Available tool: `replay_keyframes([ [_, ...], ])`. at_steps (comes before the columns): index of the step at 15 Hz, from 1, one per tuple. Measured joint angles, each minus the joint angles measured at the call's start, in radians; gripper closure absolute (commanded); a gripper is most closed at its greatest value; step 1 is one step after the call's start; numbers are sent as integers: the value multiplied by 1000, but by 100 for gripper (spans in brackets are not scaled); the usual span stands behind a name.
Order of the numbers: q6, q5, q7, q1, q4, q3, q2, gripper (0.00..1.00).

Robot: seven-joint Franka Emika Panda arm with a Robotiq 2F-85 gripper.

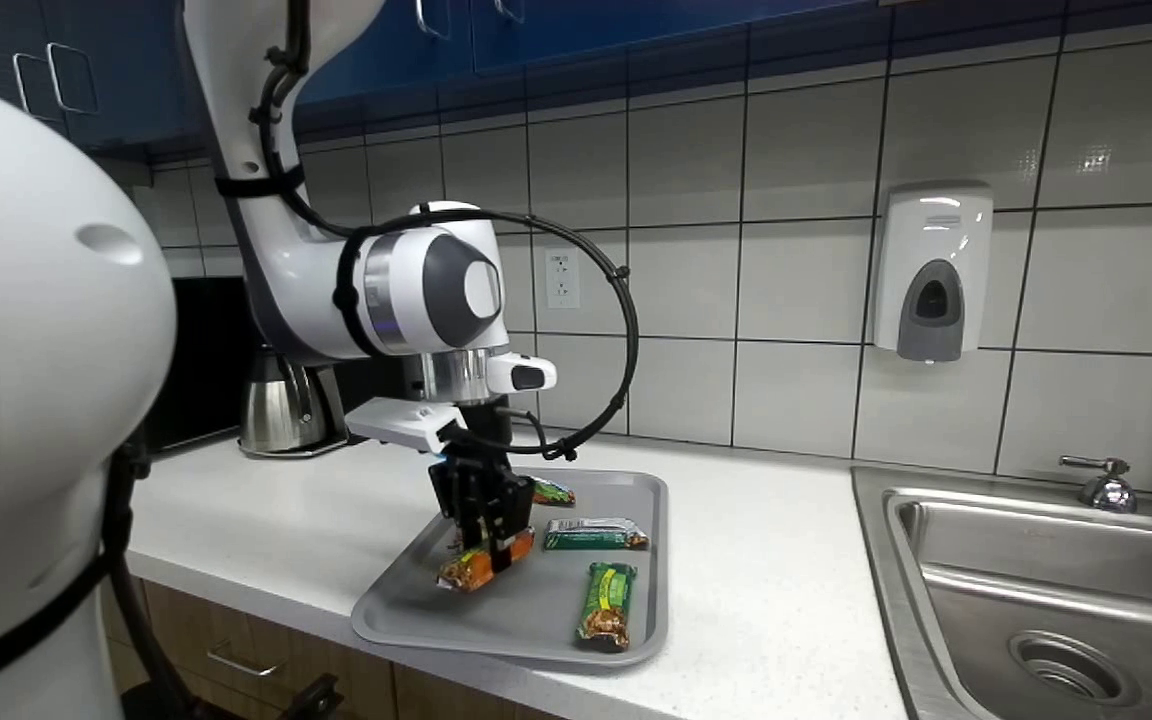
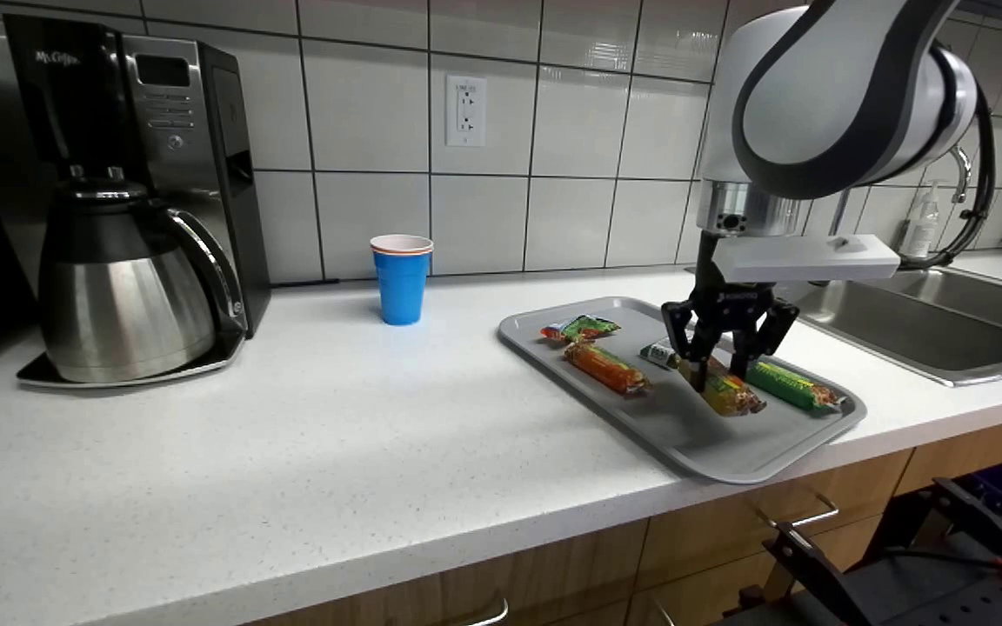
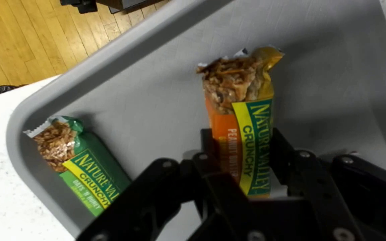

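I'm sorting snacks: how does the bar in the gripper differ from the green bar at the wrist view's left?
The peanut butter bar wears orange and gold; the oats 'n honey bar is mainly green. The gripper holds the peanut butter bar, while the oats 'n honey bar lies loose on the tray. Both are Nature Valley Crunchy bars with a yellow stripe.

Views share tray [image 1: 536, 615]; wrist view closest, downward.

orange-and-green bar [image 3: 240, 127], black gripper [image 2: 718, 376], grey tray [image 1: 536, 620], speckled white counter [image 2: 292, 452]
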Motion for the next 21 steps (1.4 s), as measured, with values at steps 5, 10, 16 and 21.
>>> replay_keyframes([
  [5,34,-7,2,0,0,-16,42,82],
  [10,66,-8,2,11,0,-33,67,31],
  [16,71,-10,2,29,1,-50,72,0],
  [21,71,-26,5,41,3,-53,69,0],
])
